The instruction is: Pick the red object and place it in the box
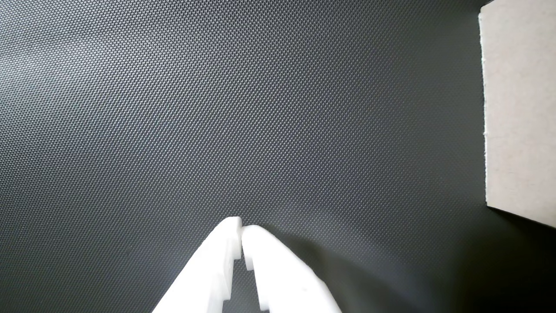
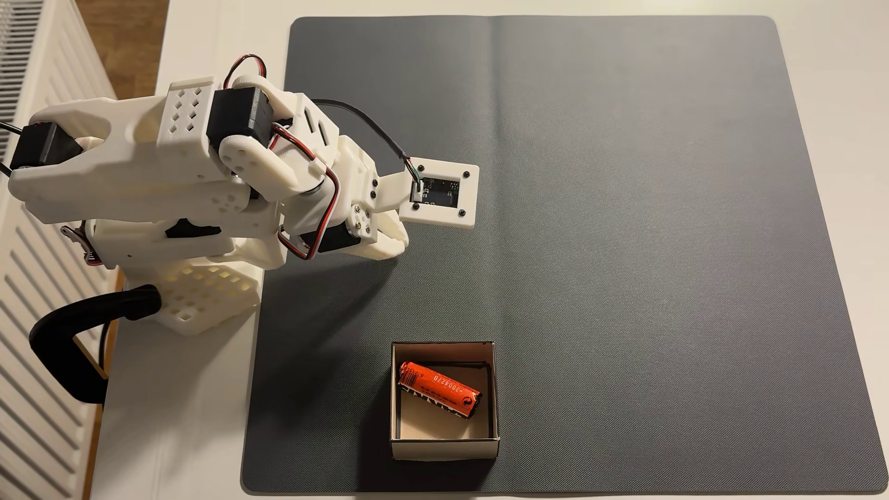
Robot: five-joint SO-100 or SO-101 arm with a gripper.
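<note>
The red object (image 2: 438, 389), an orange-red cylinder with black print, lies slantwise on the floor of the box (image 2: 443, 448) near the mat's front edge in the fixed view. My white gripper (image 1: 241, 229) is shut with nothing between its fingertips, which touch above bare mat in the wrist view. In the fixed view the gripper (image 2: 390, 240) hangs folded close to the arm's base, well up and left of the box. An outer wall of the box (image 1: 519, 108) shows cream-white at the right edge of the wrist view.
A dark grey textured mat (image 2: 625, 216) covers the white table (image 2: 168, 432). The arm's base is held by a black clamp (image 2: 72, 336) at the table's left edge, beside a white radiator (image 2: 29, 288). The wrist camera's mount (image 2: 440, 192) juts out over the mat.
</note>
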